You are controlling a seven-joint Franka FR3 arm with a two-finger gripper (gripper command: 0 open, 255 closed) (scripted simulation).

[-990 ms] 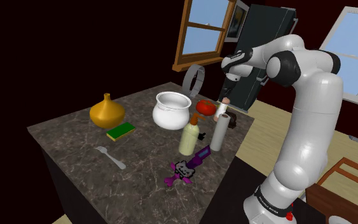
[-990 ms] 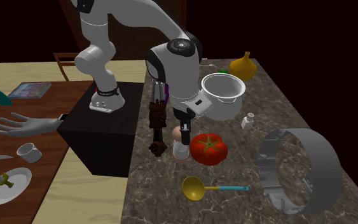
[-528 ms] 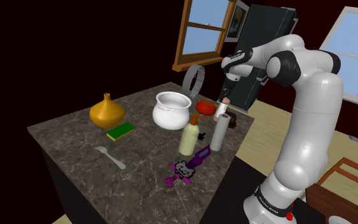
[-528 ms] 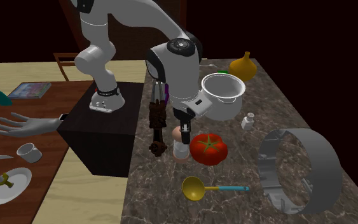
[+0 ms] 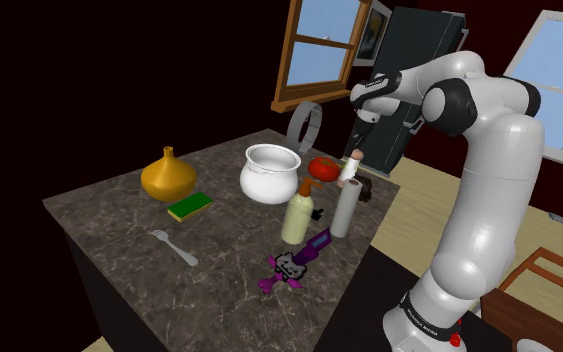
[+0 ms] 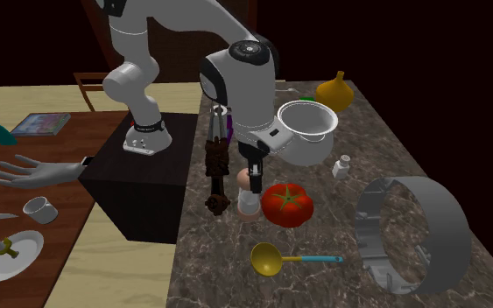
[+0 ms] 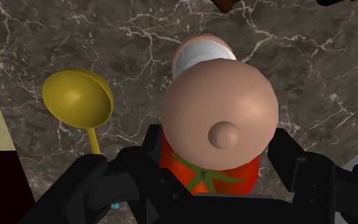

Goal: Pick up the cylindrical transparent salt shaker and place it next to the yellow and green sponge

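Two fingers (image 7: 285, 156) of the hand (image 6: 252, 178) clamped the salt shaker (image 6: 248, 203) near the second exterior view's centre, a tomato (image 6: 287, 205) just right of it.

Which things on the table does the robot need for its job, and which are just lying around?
For the job: the salt shaker with the pinkish cap, clasped in the gripper; the yellow and green sponge.

Just lying about: the tomato, the yellow ladle, the white pot, the fork.
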